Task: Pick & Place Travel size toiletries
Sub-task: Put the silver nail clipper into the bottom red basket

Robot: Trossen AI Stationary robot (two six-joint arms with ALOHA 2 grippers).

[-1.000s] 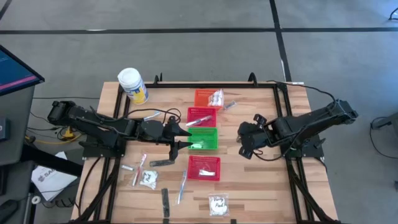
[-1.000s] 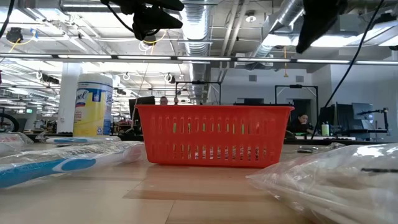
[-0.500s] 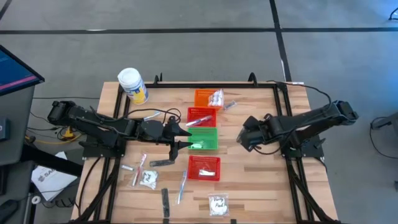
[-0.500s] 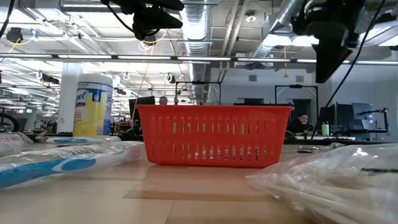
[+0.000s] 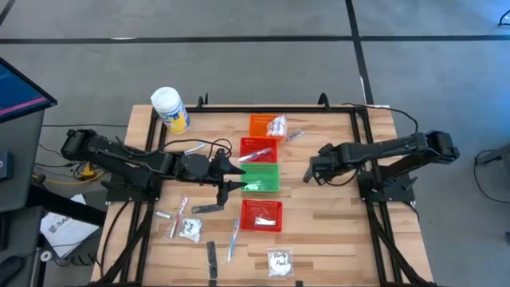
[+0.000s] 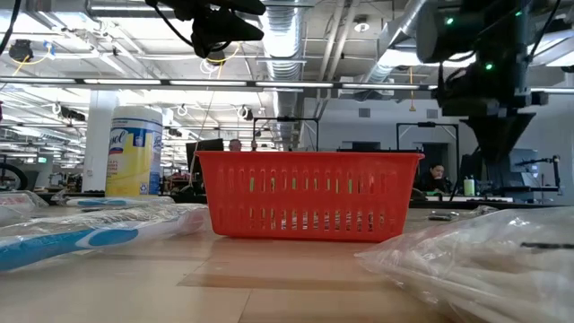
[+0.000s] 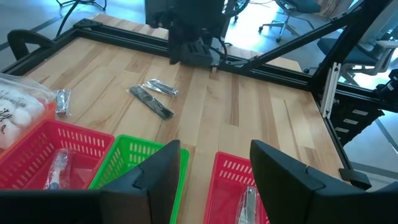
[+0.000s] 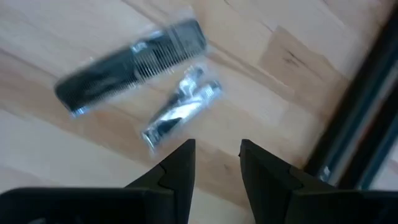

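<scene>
Travel size toiletries lie scattered on the wooden table. A wrapped dark comb and a small silvery tube lie flat to the right of the green basket. My right gripper hovers over them, open, pointing down, holding nothing. More toothbrushes, sachets and dark strips lie at the near left. My left gripper hangs open above the green basket, empty.
Two red baskets hold some items, and a sachet sits in the orange one. A large white jar with a yellow label stands at the far left corner. The black frame rail runs close beside the comb and tube.
My right gripper has swung toward the table's far edge and come down, tipping to point steeply down and rolling about its own line. It now hangs nearer the comb and tube. My left arm has kept still.
</scene>
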